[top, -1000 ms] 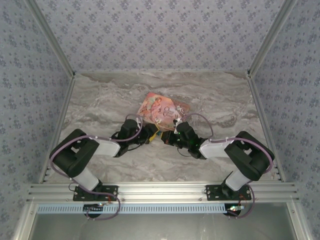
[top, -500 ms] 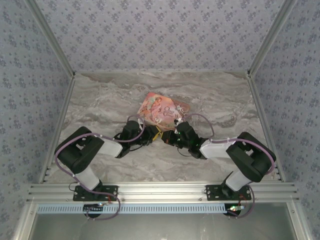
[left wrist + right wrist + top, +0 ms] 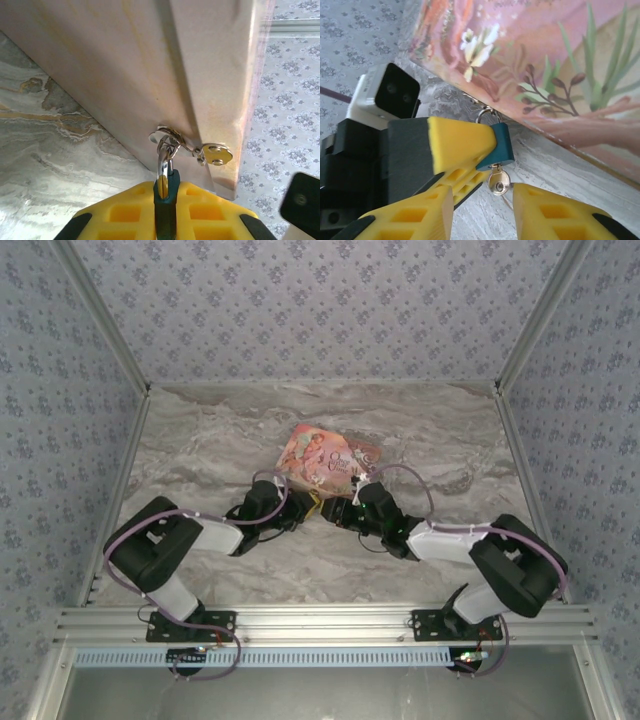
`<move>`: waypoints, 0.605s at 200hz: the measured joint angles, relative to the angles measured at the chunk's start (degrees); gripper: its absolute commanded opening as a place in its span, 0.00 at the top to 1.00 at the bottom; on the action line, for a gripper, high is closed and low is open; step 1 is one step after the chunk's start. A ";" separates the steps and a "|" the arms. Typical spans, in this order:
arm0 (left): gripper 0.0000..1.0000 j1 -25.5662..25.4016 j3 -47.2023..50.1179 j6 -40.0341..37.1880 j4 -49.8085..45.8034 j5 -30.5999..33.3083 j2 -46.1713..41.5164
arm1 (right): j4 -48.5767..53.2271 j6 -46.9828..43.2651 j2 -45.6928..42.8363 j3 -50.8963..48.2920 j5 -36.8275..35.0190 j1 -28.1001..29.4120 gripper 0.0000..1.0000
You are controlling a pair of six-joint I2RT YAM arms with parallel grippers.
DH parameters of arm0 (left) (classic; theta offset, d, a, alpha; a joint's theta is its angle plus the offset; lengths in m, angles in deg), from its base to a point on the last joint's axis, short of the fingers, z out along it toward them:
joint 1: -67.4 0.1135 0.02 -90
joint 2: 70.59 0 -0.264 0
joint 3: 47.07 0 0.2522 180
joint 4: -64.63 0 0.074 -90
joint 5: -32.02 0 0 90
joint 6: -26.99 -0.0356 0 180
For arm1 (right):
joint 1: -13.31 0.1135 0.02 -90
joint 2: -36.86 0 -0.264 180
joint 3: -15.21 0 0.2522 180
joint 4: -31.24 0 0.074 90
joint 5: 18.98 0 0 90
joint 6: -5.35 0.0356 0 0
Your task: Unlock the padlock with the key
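The padlock point(image 3: 498, 144) hangs by its shackle point(image 3: 163, 162) from the clasp point(image 3: 172, 140) on the near edge of the pink box point(image 3: 560, 75), just above the table point(image 3: 545, 167). The left gripper point(image 3: 166, 192) is clamped tight on its blue body. The key point(image 3: 498, 183) sits in the bottom of the lock with its round head sticking out. The right gripper point(image 3: 484, 194) is half open, one finger on each side of that head and neither touching it.

The main risk is the regrasp. The key head is small and lies closer to one finger than the other (the gap looks uneven from the right wrist). A closing squeeze could push it sideways, tilt it in the keyway or knock it out onto the table.

If the fingers pinch only the rim, they will probably slip once turning starts.

A twist could also roll the lock inside the left grip, since so little of the body is held. The shackle is hooked to the box, so any pull may drag or tip the box.
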 measured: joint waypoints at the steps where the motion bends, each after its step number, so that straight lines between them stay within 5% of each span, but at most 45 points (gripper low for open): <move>1: 1.00 0.00 0.00 0.00 -0.04 0.00 -0.04 | 0.17 -0.20 -0.15 -0.02 -0.02 0.00 0.62; 67: 1.00 0.00 -1.33 0.48 -8.92 0.22 -4.70 | 18.16 -19.87 -18.62 -0.52 -9.42 -0.17 0.50; 121: 1.00 0.00 -6.47 0.70 -17.70 0.87 -9.18 | 22.88 -38.14 -33.22 -2.12 -14.86 -2.03 0.21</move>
